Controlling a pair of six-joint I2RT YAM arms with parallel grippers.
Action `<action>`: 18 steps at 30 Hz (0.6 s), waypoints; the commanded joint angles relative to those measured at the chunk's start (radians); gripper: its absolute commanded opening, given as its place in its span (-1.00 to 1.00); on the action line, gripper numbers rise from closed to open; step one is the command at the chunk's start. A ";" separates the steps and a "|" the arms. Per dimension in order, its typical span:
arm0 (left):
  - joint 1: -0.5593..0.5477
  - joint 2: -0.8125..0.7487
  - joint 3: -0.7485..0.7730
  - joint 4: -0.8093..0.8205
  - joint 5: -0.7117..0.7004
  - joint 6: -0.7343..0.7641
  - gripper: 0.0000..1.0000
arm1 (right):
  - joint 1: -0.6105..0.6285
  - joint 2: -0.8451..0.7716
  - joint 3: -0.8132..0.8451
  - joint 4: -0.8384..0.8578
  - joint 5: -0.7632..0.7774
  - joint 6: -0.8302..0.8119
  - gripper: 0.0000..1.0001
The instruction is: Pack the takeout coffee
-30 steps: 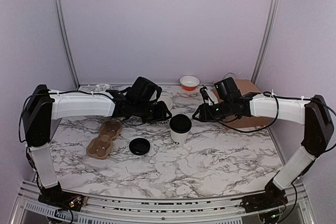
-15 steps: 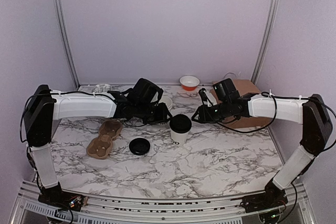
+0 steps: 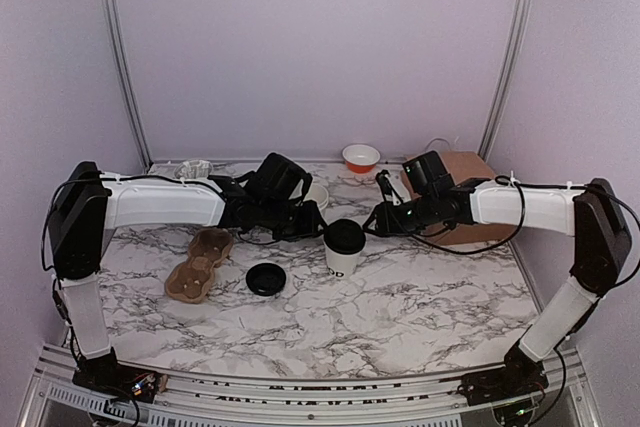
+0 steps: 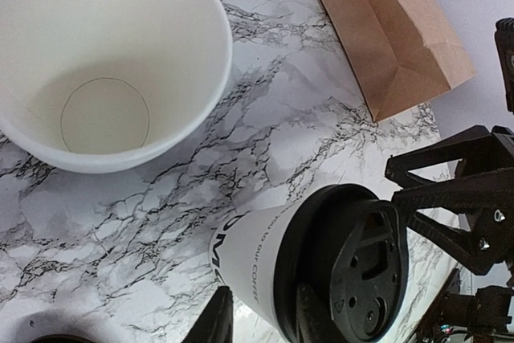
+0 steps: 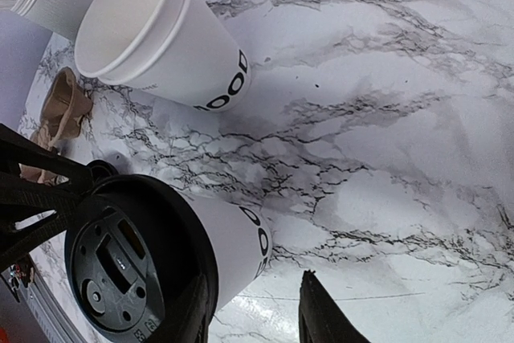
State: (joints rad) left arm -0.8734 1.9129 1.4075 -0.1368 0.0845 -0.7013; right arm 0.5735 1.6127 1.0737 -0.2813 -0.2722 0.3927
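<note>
From above, the takeout coffee (image 3: 343,245) stands upright on the marble counter (image 3: 400,297) just right of centre, its black lid on. The left fingers (image 3: 308,219) reach toward it from the left and the right fingers (image 3: 379,218) from the right, both close beside its top. Contact cannot be judged here. A loose black lid (image 3: 266,278) and a brown cup carrier (image 3: 200,263) lie to the lower left, a paper bag (image 3: 470,182) to the right.

In the left wrist view the lidded cup fills the lower right. The left fingers at the bottom edge stand apart, clamping nothing. Lidless white cups (image 4: 104,62) show their open mouth at upper left.

In the right wrist view the lidded cup sits lower left. The right fingers at the bottom edge are likewise parted and empty.
</note>
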 commanded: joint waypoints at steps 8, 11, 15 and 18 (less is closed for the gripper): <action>-0.013 0.006 0.019 -0.037 -0.029 0.033 -0.44 | 0.021 0.017 0.034 0.003 0.003 -0.005 -0.27; -0.013 -0.003 0.033 -0.043 -0.029 0.042 -0.44 | 0.020 0.010 0.038 -0.004 0.022 0.002 -0.27; -0.013 -0.020 0.054 -0.052 -0.026 0.048 -0.42 | 0.019 -0.007 0.042 -0.013 0.060 0.007 -0.26; -0.013 -0.034 0.055 -0.058 -0.024 0.046 -0.42 | 0.018 -0.016 0.044 -0.019 0.068 0.007 -0.25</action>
State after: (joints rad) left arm -0.8791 1.9125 1.4342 -0.1623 0.0692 -0.6693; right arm 0.5865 1.6196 1.0782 -0.2798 -0.2409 0.3935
